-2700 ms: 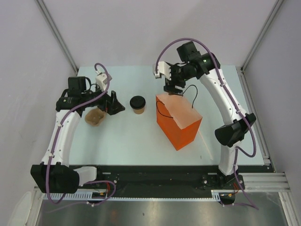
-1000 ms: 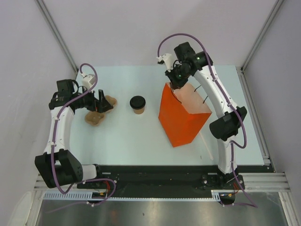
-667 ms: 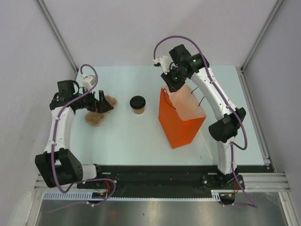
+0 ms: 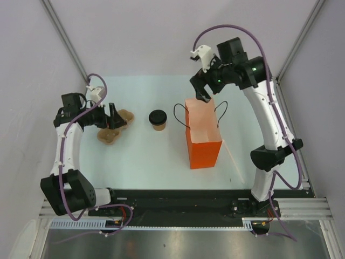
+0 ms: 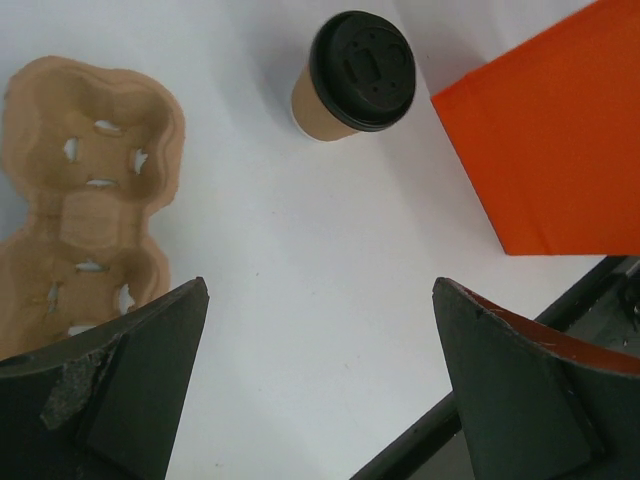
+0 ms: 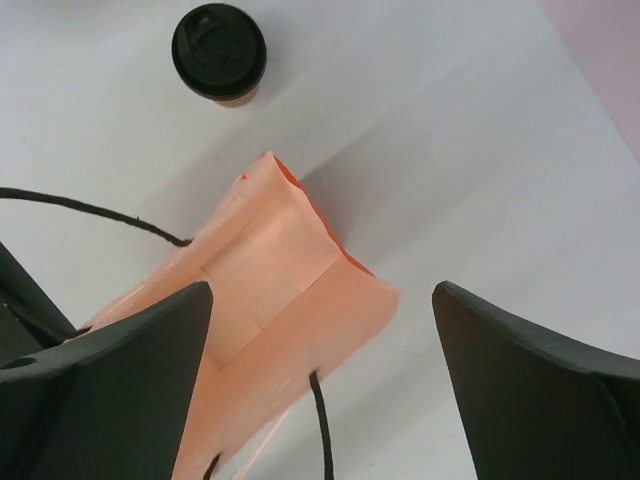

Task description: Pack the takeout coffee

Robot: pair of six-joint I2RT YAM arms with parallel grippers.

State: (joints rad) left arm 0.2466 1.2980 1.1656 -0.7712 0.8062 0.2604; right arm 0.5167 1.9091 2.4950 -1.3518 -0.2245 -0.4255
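Observation:
The takeout coffee (image 4: 157, 120), a tan paper cup with a black lid on, stands upright on the table between the two arms. It also shows in the left wrist view (image 5: 355, 75) and the right wrist view (image 6: 220, 52). The orange bag (image 4: 203, 137) stands upright to its right, mouth open, its black cord handles hanging to either side. My right gripper (image 4: 203, 91) is open and empty just above the bag's far rim (image 6: 290, 290). My left gripper (image 4: 114, 115) is open and empty over a brown pulp cup carrier (image 4: 112, 128), left of the cup.
The cup carrier (image 5: 90, 190) lies flat at the table's left side. The bag's orange side (image 5: 550, 140) stands right of the cup. Grey walls and metal rails close in the table on three sides.
The orange bag has turned a little, still standing upright. My right gripper has let go of it and moved up. My left gripper has drawn back left over the carrier.

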